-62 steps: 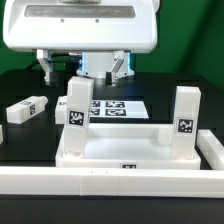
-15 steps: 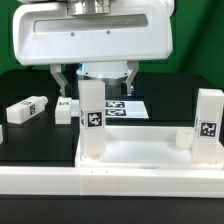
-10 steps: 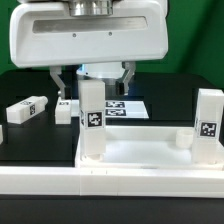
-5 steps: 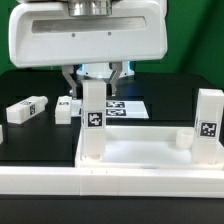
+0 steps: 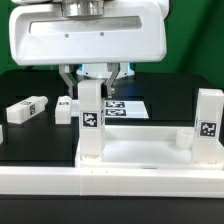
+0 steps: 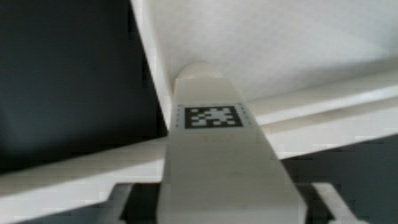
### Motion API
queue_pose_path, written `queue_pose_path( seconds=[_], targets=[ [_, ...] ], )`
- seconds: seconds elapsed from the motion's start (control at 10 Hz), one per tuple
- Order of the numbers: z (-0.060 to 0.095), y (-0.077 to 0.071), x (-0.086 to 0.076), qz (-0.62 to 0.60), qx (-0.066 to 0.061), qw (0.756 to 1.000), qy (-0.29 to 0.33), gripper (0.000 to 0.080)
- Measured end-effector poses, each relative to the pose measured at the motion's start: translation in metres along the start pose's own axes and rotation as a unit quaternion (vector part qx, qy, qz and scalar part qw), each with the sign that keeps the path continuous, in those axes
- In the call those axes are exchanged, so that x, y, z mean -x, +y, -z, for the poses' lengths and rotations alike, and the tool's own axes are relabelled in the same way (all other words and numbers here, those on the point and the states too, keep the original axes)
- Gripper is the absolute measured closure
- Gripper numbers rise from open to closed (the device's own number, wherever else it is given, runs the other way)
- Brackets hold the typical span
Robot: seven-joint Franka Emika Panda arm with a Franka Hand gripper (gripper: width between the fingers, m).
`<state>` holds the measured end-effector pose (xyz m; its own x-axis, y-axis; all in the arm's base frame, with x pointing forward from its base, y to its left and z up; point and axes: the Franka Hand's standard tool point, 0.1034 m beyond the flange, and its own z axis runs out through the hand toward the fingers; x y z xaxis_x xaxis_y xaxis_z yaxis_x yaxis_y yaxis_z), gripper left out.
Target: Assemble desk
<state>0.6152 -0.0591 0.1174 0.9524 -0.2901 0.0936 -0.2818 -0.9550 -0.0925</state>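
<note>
Grip falls on the upper flat sides of the tagged white plastic block leg (image 5: 90, 125), clamped by the two-finger gripper (image 5: 90, 80) and upright at the exterior view's left corner of the white rimmed plastic tabletop (image 5: 140, 148); it looks light, stiff and slick.

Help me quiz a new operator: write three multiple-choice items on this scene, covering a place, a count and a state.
1. The lying leg rests on the black table at the exterior view's: A) left B) right C) centre front
2. Legs standing upright in the tabletop: A) none B) two C) four
3. The tool is: A) open, clear of parts B) shut on the tabletop's rim C) shut on an upright leg

Key: 1 A, it lies left of the tabletop. 2 B, the held one plus a second upright leg. 3 C, its fingers clamp that leg's top.
</note>
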Motion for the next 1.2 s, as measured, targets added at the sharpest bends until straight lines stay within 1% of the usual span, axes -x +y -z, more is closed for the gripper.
queue_pose_path(
  seconds=[0.1, 0.2, 0.3, 0.5, 0.7, 0.8, 0.9, 1.0, 1.1, 1.2],
  targets=[
    [-0.0001, 0.0002, 0.0000, -0.036, 0.000, 0.999, 0.000, 0.0511],
    [-0.0003, 0.0005, 0.0000, -0.097, 0.001, 0.995, 0.000, 0.0510],
    [-0.0007, 0.0006, -0.0001, -0.157, 0.002, 0.988, 0.001, 0.0509],
    [-0.0015, -0.0028, 0.0011, -0.261, 0.005, 0.965, 0.001, 0.0509],
    [-0.0014, -0.0033, 0.0013, -0.321, 0.005, 0.947, 0.001, 0.0509],
    [-0.0015, -0.0039, 0.0016, -0.388, 0.003, 0.922, 0.000, 0.0509],
    [-0.0016, -0.0038, 0.0016, -0.413, 0.002, 0.911, 0.000, 0.0509],
    [-0.0018, -0.0036, 0.0015, -0.416, 0.002, 0.910, 0.000, 0.0509],
    [-0.0019, -0.0038, 0.0015, -0.430, 0.001, 0.903, 0.000, 0.0509],
    [-0.0020, -0.0038, 0.0016, -0.404, 0.001, 0.915, -0.001, 0.0509]
  ],
)
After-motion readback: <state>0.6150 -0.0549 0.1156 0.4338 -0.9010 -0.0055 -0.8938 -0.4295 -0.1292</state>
